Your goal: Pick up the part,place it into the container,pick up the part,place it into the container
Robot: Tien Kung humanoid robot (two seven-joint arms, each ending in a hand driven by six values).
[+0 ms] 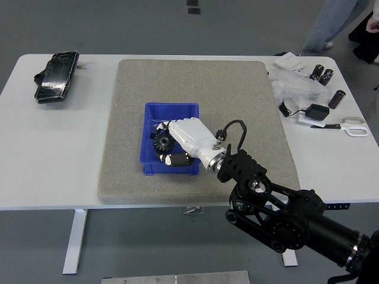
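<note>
A blue container [151,111] stands on the grey mat [237,89] at the middle of the table. My right hand [172,148], white with black fingertips, is over the container's front half, its fingers curled on a black gear part [162,144] held above the container's floor. A small dark piece with a thin wire [159,125] lies inside the container behind the hand. The small black gear seen earlier on the mat right of the container does not show; my wrist covers that spot. The left arm is out of view.
A black pouch [54,77] lies at the table's far left. At the far right are a crumpled plastic bag [291,87], black cylinders [324,74], a black adapter [317,112] and scissors [350,125]. A person's legs [331,23] stand beyond the far right corner.
</note>
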